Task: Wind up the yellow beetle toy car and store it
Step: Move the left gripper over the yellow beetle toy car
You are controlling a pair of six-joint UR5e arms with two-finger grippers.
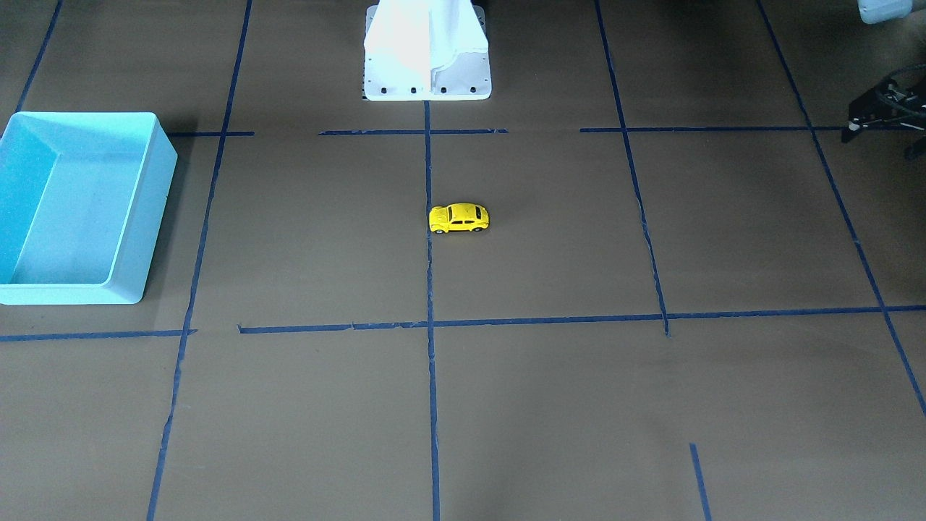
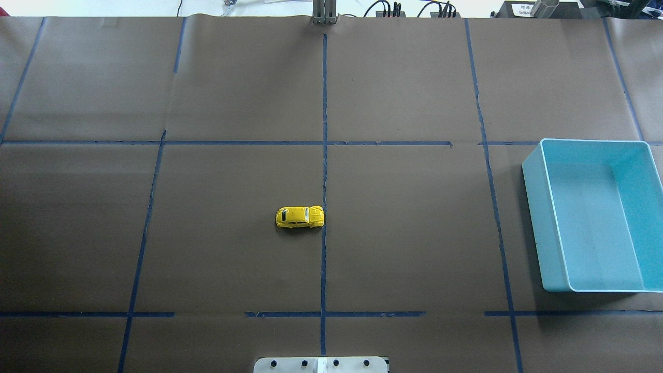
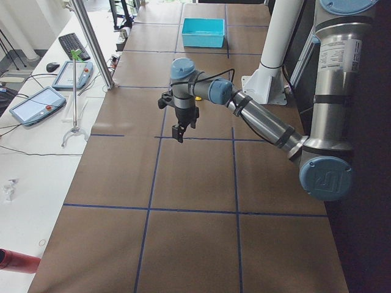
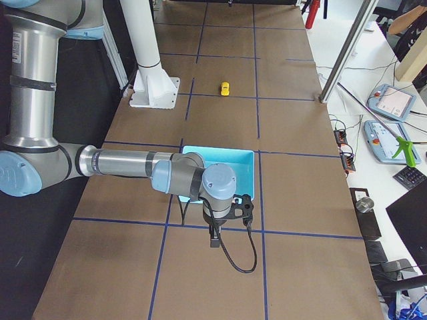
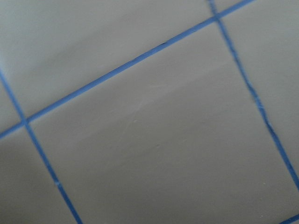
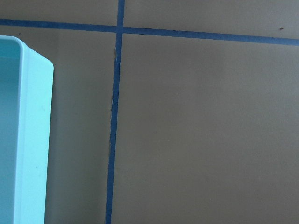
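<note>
Where brown paper covers the table [image 2: 414,233], blue tape lines [image 2: 325,129] grid it; a white bench with teach pendants runs along the side opposite the robot. Light blue bin [image 2: 546,233] sits at the robot's right edge. White pedestal [image 1: 427,58] stands at the robot's side. Left gripper [image 3: 179,133] hangs above bare paper, right gripper [image 4: 214,239] just beside the bin; jaws are open on the left one, jaw state cannot be told for the right, nothing seen held. Yellow beetle toy car [image 2: 300,216] upright mid-table, one end at the centre line, well apart from the bin.
</note>
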